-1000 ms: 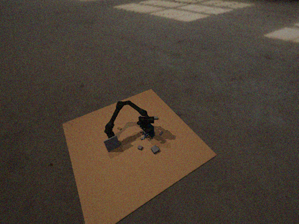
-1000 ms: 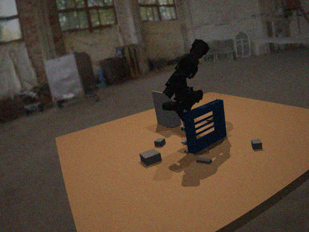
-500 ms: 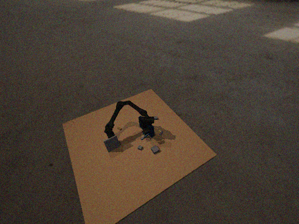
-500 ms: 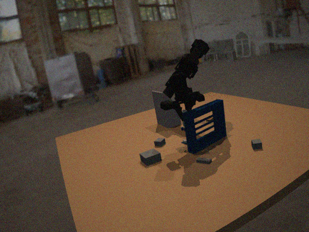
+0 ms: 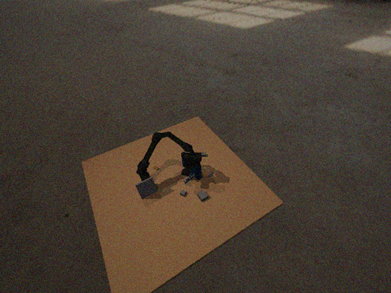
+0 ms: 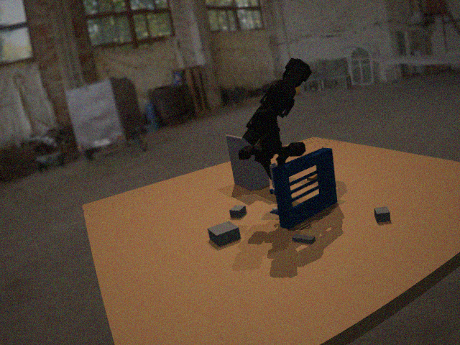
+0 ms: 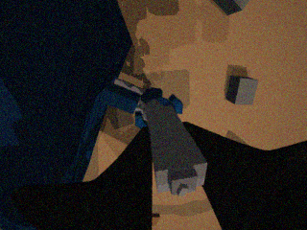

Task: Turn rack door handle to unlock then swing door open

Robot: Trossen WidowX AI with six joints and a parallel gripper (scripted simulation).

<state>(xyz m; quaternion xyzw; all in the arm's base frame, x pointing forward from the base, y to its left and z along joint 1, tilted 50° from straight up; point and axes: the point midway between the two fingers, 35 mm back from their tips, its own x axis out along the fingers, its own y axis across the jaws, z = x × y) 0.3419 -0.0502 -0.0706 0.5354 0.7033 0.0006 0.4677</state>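
The blue rack (image 5: 197, 171) (image 6: 328, 178), a frame with horizontal bars across its window, stands upright on the table. In the exterior view I see no clear gap between door and frame. The grey upright handle (image 7: 175, 136) stands out from a blue mount at the rack's side. My gripper (image 7: 164, 129) is shut on this handle, a dark finger on each side. In the wrist view the rack's dark blue face (image 7: 53, 53) lies at the left, its edge slanting relative to the fingers. How far the handle has turned is hard to tell; in the exterior view the fingers mostly hide it.
A grey board (image 5: 146, 187) (image 6: 245, 167) stands upright near the arm's base. A larger grey block (image 5: 202, 195) (image 6: 223, 233) and a small one (image 5: 183, 193) (image 6: 237, 211) lie on the rack's handle side. A flat piece (image 6: 303, 238) and another block (image 6: 382, 214) lie on the table (image 5: 156, 249) (image 6: 167, 278).
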